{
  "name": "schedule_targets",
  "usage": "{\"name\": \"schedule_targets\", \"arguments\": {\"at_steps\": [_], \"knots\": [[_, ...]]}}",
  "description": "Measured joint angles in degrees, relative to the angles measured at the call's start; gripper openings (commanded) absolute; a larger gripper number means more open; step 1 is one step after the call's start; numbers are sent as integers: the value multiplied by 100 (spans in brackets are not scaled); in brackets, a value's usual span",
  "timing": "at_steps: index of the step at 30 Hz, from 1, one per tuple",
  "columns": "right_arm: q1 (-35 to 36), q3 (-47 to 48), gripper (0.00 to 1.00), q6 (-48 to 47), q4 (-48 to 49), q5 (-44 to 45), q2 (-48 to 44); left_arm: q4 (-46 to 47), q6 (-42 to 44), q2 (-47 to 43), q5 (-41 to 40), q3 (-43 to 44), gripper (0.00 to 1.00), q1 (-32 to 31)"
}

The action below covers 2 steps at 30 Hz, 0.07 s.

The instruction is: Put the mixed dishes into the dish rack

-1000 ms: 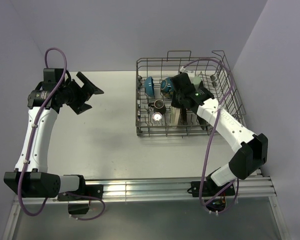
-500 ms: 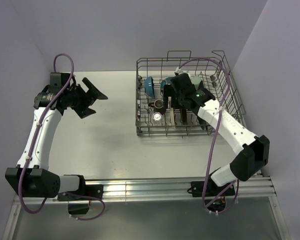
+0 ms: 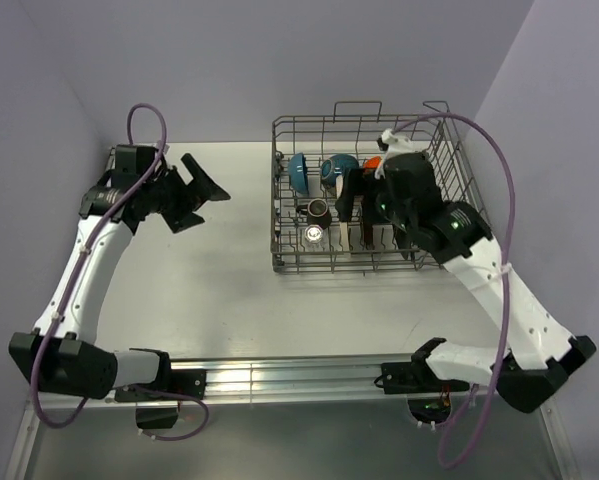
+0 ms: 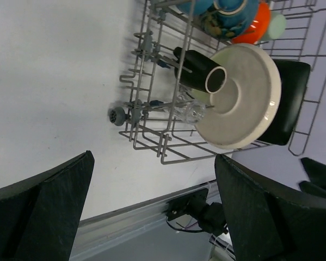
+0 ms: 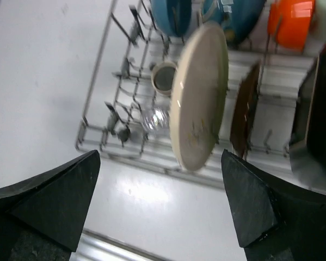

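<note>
Left fingers (image 4: 48,201): spread wide, nothing between them. They hang over the far-left part of the table (image 3: 199,280), well apart from the dish rack (image 3: 309,262), pointing toward it.

Right fingers (image 5: 48,201): also spread wide, gripping nothing. They are held above the middle of the rack and touch no dish.

Dish rack: stands in the far-right corner of the table, with the dishes inside it.

Contents as seen:
- Cream round plate (image 5: 198,109) stands on edge among the tines, in the near half of the rack.
- Small brown mug (image 3: 319,209) sits just beside the plate on the rack's left side, its mouth showing from above.
- Clear glass (image 3: 312,235) is near the rack's near-left corner, just on the near side of the mug.
- Two blue bowls (image 5: 176,13) stand on edge side by side along the far-left part of the rack.
- Orange bowl (image 5: 290,22) is just to the right of the blue pair.
- Pale green cup (image 4: 277,24) peeks out just beside the orange bowl.
- Black square plate (image 4: 285,100) stands on edge on the far side of the cream plate from the mug.
- Thin dark disc (image 5: 244,109) stands on edge between the cream plate and the black one. It is possibly a saucer, and the wrist view, though blurred, shows its colour as dark brown.
</note>
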Motion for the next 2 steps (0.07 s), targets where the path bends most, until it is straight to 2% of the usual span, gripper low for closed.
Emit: {"name": "schedule_targets", "arguments": {"at_steps": [2], "knots": [[0,-444,100,59,-24,-79,-393,214,-52,-293,68,-236,99,-2]]}}
